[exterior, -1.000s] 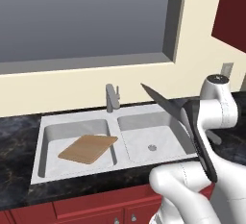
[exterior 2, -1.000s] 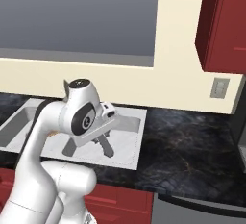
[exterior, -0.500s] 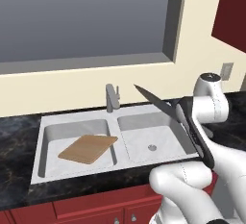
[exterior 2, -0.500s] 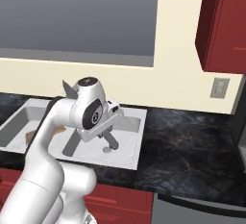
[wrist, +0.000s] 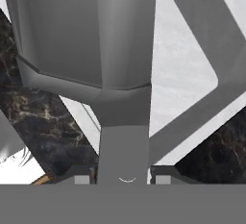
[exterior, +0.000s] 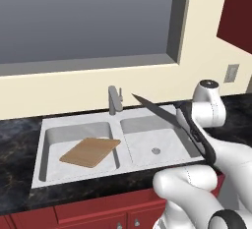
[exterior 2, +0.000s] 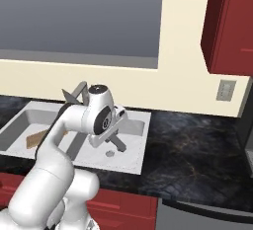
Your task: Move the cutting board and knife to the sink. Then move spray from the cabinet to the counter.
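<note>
We've got the long kitchen knife with the dark grey pointed blade point(exterior: 155, 110) up in the air over the right basin of the pale grey double sink point(exterior: 78, 125), and the two-finger gripper point(wrist: 124, 177) is clamped on its lighter grey handle — in the hand view the handle fills the space between the dark finger tips, blade running away from us. Compared with a second ago the arm has swung the knife leftward and flattened it a little: the tip now reaches close to the grey faucet point(exterior: 114, 99), where before it hung further right, nearer the sink's edge. So the carry is closing on the drop zone.

The flat light-tan wooden cutting board point(exterior: 90, 151) already lies in the left basin, tilted slightly against the floor of it, unchanged through the last second. We judge the board half of the first step done — the knife is what's left.

From the right base view the blade tip pokes out behind the white wrist, above the sink. Next we'd expect a lowering into the basin and a release. The dark red wall cabinet point(exterior 2: 231, 24) waits up at the right, above the black veined stone counter point(exterior 2: 197, 147).
</note>
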